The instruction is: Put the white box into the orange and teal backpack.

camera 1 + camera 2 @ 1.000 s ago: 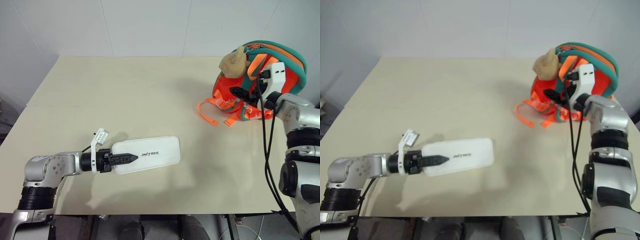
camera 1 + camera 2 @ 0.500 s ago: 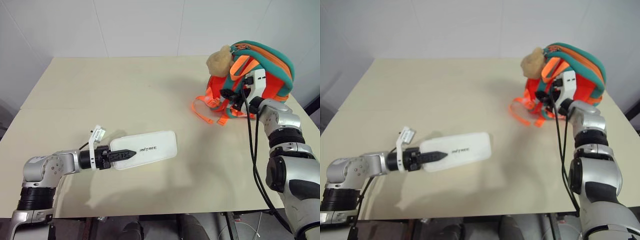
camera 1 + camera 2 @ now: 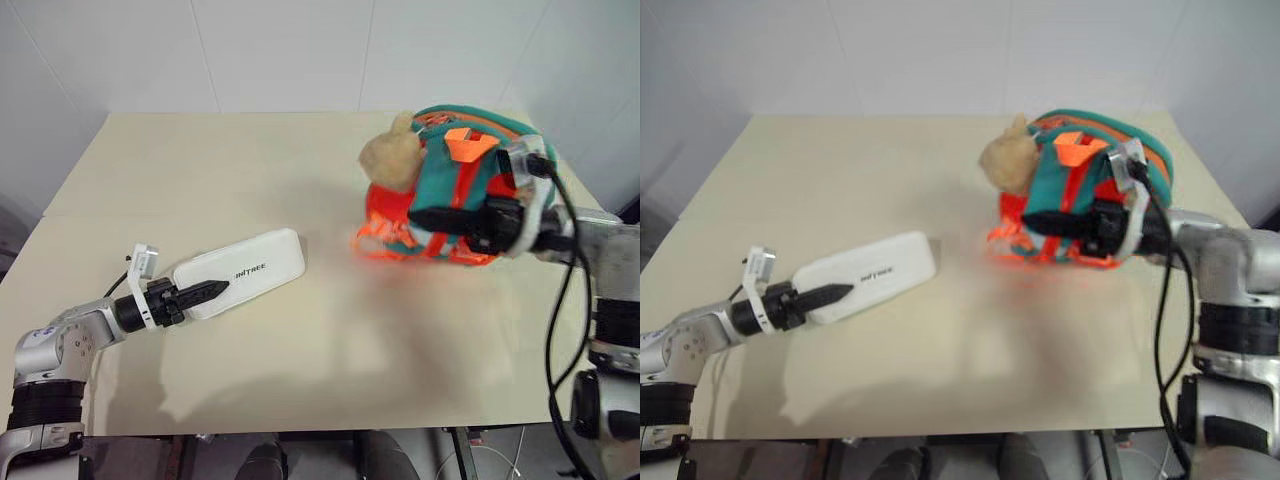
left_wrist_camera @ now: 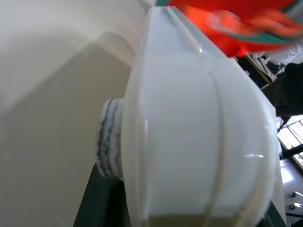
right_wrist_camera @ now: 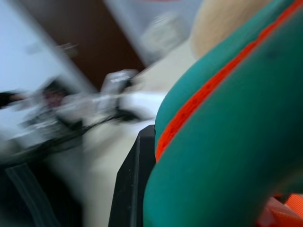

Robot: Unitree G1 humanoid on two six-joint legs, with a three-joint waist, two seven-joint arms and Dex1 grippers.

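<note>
The left gripper [image 3: 205, 291] has its black fingers clamped on the near end of the white box [image 3: 240, 273], which lies low over the table [image 3: 230, 170], well apart from the bag. The right gripper [image 3: 430, 218] is closed on a teal strap of the orange and teal backpack [image 3: 450, 190], carrying it above the tabletop. Step in hand: positioning the backpack for loading. Next, its opening must face the box before insertion.

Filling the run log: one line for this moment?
left gripper: shut on box | right gripper: shut on backpack strap | box: outside backpack | both over table
</note>
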